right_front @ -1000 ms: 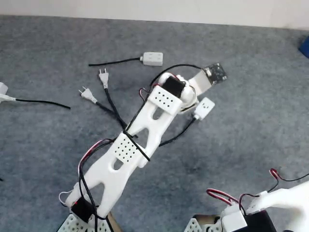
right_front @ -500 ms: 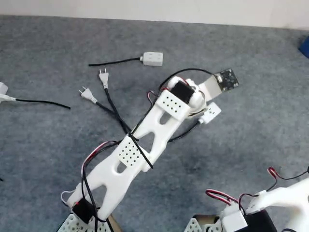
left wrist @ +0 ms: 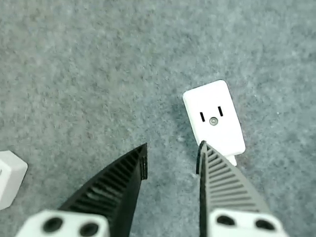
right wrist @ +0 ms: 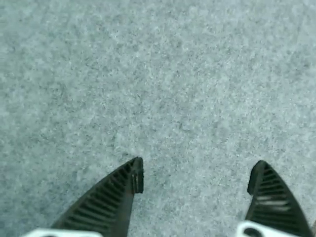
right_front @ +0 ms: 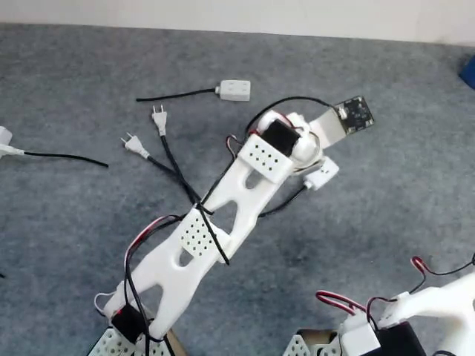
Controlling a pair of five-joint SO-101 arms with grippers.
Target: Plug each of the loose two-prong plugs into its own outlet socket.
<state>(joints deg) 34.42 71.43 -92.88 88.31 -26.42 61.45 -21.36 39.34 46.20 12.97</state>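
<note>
A white outlet socket [left wrist: 214, 118] lies face up on the grey carpet, its slots showing. My left gripper [left wrist: 171, 150] is open just short of it, and one fingertip [left wrist: 203, 154] sits at the socket's near end; nothing is between the fingers. In the high view the left arm [right_front: 252, 174] stretches over the middle, with this socket [right_front: 323, 173] and its black cord beside the wrist. Two loose two-prong plugs [right_front: 158, 116] [right_front: 132, 142] lie to the left, a second socket [right_front: 234, 90] farther back. My right gripper [right wrist: 197, 175] is open over bare carpet.
The plugs' black cords [right_front: 174, 167] run under the left arm. Another white piece with a cord [right_front: 6, 141] lies at the far left edge. A white block corner [left wrist: 10, 177] shows beside the left gripper. The right arm's base [right_front: 401, 326] sits at the bottom right.
The left arm's wrist has swung to the right, and the nearby socket has shifted slightly right and turned with it. The plugs and the far socket have not moved.
</note>
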